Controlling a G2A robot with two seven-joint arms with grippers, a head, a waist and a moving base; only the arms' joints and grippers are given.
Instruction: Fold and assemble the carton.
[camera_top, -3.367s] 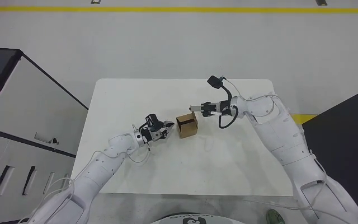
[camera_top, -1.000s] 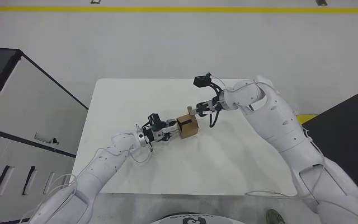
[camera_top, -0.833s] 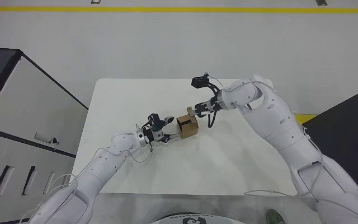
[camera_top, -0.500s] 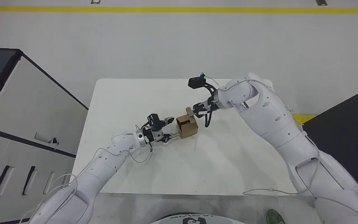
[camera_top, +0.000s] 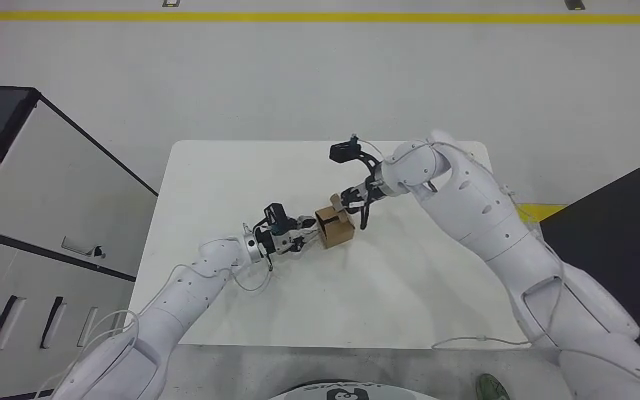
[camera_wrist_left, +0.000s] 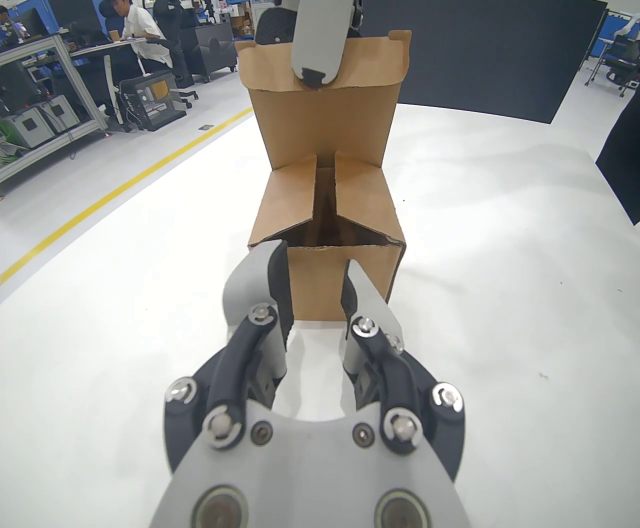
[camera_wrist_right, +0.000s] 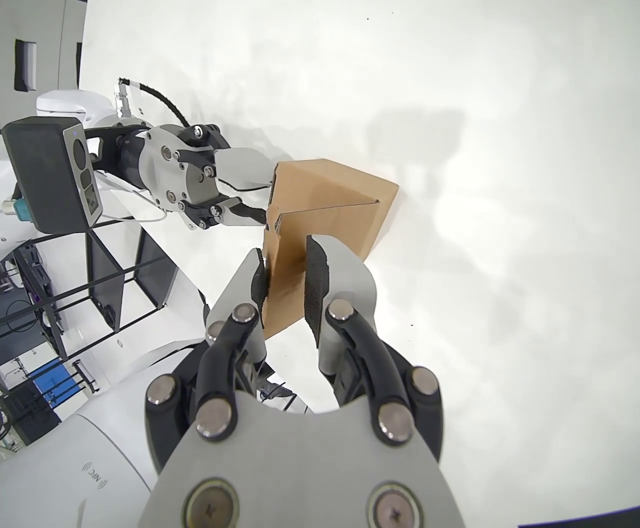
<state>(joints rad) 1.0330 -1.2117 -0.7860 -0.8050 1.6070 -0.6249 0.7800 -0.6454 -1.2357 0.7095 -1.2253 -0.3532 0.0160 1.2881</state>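
A small brown carton (camera_top: 337, 228) stands at the middle of the white table (camera_top: 430, 290). Two inner flaps are folded in over its mouth, and the tall lid flap (camera_wrist_left: 325, 125) stands upright at the far side. My right gripper (camera_top: 343, 203) sits above that far side, shut on the lid flap's top edge (camera_wrist_right: 284, 270); one of its fingers (camera_wrist_left: 320, 45) lies across the flap. My left gripper (camera_wrist_left: 315, 282) is low on the table, open a little, with its tips against the carton's near wall (camera_wrist_left: 320, 300) and nothing between them. From the right wrist, the left gripper (camera_wrist_right: 265, 195) meets the carton (camera_wrist_right: 330, 195) at a corner.
A grey cabinet (camera_top: 50, 190) stands off the table's left side and a black panel (camera_top: 600, 230) off its right. Bare table top lies all around the carton, widest toward the front (camera_top: 400, 310).
My left gripper has closed in on the carton's near wall and opened its fingers a little. The right arm has turned its gripper and closed it on the lid flap.
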